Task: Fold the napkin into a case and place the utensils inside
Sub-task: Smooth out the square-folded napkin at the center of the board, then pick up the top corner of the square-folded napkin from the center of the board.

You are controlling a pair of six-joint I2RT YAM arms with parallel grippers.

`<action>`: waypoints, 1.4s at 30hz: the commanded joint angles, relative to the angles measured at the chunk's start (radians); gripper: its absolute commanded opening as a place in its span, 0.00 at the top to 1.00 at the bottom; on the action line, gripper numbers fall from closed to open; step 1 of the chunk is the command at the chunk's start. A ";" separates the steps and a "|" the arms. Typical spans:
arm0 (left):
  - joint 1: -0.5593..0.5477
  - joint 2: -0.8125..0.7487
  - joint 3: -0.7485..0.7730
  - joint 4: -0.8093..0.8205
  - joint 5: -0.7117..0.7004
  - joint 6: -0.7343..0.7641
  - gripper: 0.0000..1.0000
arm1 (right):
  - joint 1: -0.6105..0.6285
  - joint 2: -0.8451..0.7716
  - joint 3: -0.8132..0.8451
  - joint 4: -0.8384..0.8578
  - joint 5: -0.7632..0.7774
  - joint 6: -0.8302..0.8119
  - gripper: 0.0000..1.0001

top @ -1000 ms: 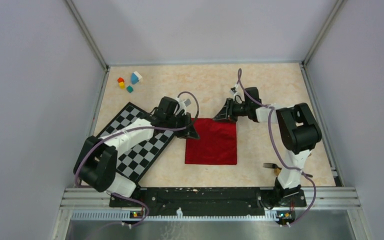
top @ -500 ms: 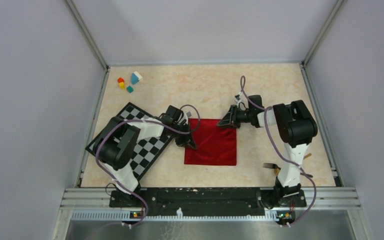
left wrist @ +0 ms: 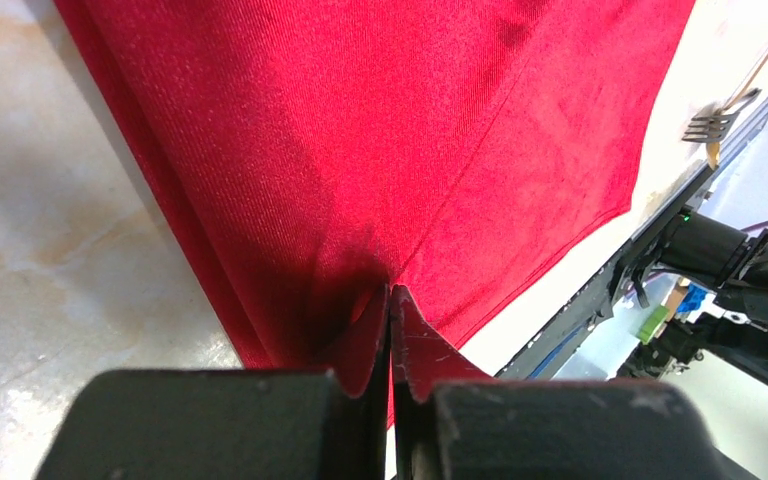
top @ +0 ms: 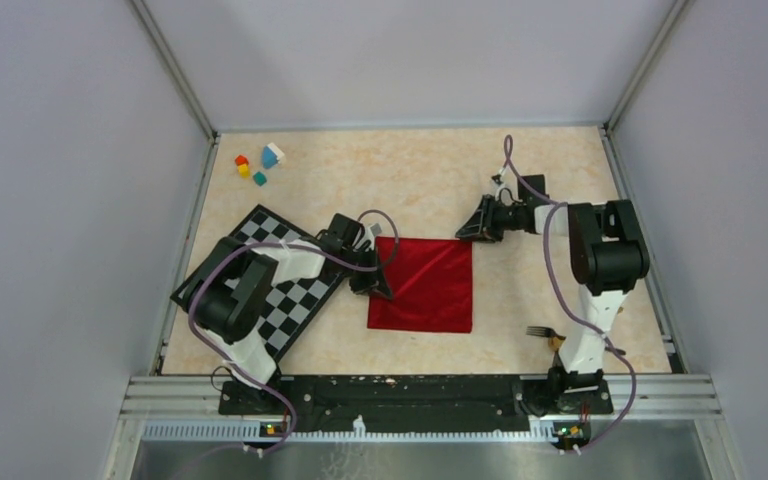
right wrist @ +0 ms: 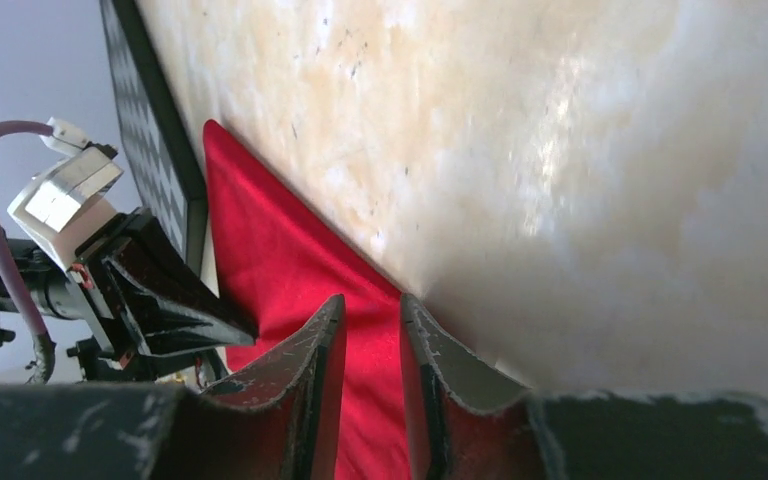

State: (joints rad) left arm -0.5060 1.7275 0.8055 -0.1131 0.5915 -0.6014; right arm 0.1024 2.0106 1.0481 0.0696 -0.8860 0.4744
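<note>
The red napkin [top: 425, 285] lies flat and square on the marble table; it fills the left wrist view [left wrist: 360, 130] and shows in the right wrist view [right wrist: 260, 240]. My left gripper [top: 383, 291] [left wrist: 391, 290] is shut on the napkin's left edge, and the cloth puckers up into its tips. My right gripper [top: 463, 236] [right wrist: 370, 298] is open, its jaws a narrow gap apart, low over the napkin's far right corner with red cloth showing between them. The dark fork [top: 539, 331] [left wrist: 717, 122] lies near the right arm's base. The spoon cannot be made out.
A black-and-white checkered mat [top: 295, 305] lies tilted left of the napkin, under the left arm. Several small coloured blocks [top: 257, 165] sit at the far left corner. Grey walls enclose the table on three sides.
My left gripper slid nearer along the napkin's left edge and closed on it. My right gripper drew back to the right, from the far edge to the far right corner.
</note>
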 commanded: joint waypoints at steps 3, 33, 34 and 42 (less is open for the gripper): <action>-0.001 -0.091 0.028 -0.107 -0.037 0.044 0.92 | 0.051 -0.285 -0.070 -0.158 0.149 -0.038 0.72; -0.188 -0.322 -0.209 -0.028 -0.126 -0.141 0.39 | 0.249 -0.888 -0.367 -0.705 0.702 0.083 0.55; -0.192 -0.334 -0.220 -0.028 -0.138 -0.150 0.38 | 0.250 -0.900 -0.380 -0.711 0.707 0.098 0.54; -0.203 -0.406 -0.278 -0.012 -0.175 -0.202 0.37 | 0.253 -0.928 -0.434 -0.737 0.699 0.197 0.63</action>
State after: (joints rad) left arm -0.7033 1.3346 0.5396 -0.1745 0.4503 -0.7738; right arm 0.3569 1.1172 0.6579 -0.6762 -0.1452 0.5991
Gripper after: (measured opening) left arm 0.668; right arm 0.390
